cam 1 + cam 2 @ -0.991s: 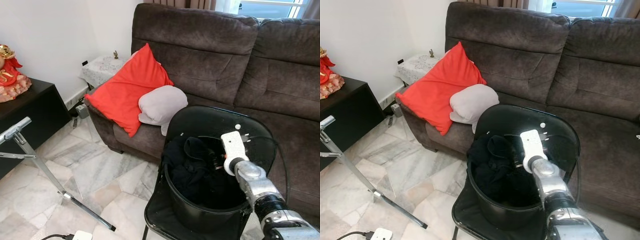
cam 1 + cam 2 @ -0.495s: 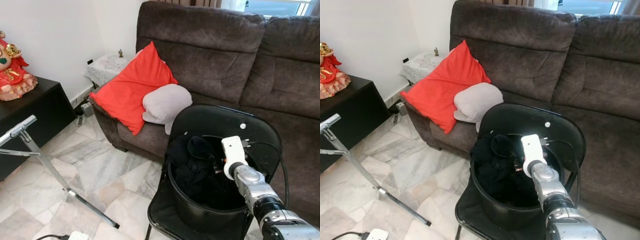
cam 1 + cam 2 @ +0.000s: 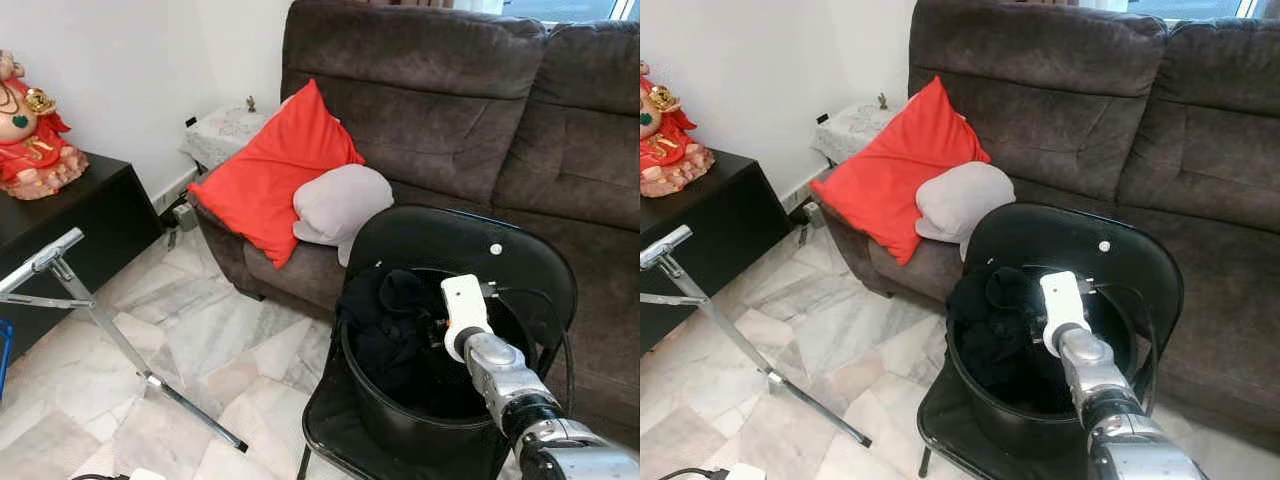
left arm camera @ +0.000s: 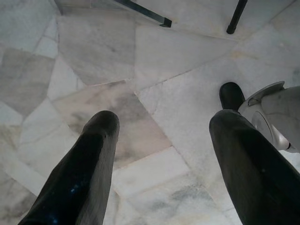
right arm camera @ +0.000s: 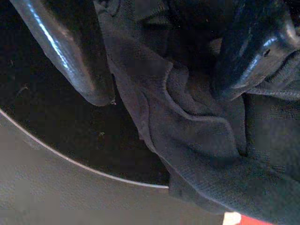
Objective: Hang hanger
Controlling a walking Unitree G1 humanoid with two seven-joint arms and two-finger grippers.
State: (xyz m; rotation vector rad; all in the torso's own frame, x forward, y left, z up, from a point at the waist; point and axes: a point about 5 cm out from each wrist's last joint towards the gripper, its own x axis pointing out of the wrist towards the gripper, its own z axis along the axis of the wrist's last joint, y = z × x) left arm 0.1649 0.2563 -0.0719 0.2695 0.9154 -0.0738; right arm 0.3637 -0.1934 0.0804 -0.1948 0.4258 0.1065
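My right gripper (image 5: 159, 89) is down in the bucket (image 3: 400, 425), fingers spread around a fold of the dark clothes (image 3: 390, 320). I can make out no hanger; if one lies here, the cloth hides it. The fabric looks soft and light, so it will sag; a bunched fold is the best hold. Since a second ago the camera and both grippers have shifted; my arm stays in the bucket. My left gripper (image 4: 161, 154) hangs open over the floor (image 4: 140, 56).

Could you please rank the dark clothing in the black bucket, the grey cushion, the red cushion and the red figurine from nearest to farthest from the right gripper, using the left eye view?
1. Dark clothing in the black bucket, right at the right gripper.
2. Grey cushion, on the sofa behind the bucket.
3. Red cushion, further left on the sofa.
4. Red figurine, on the black cabinet at far left.
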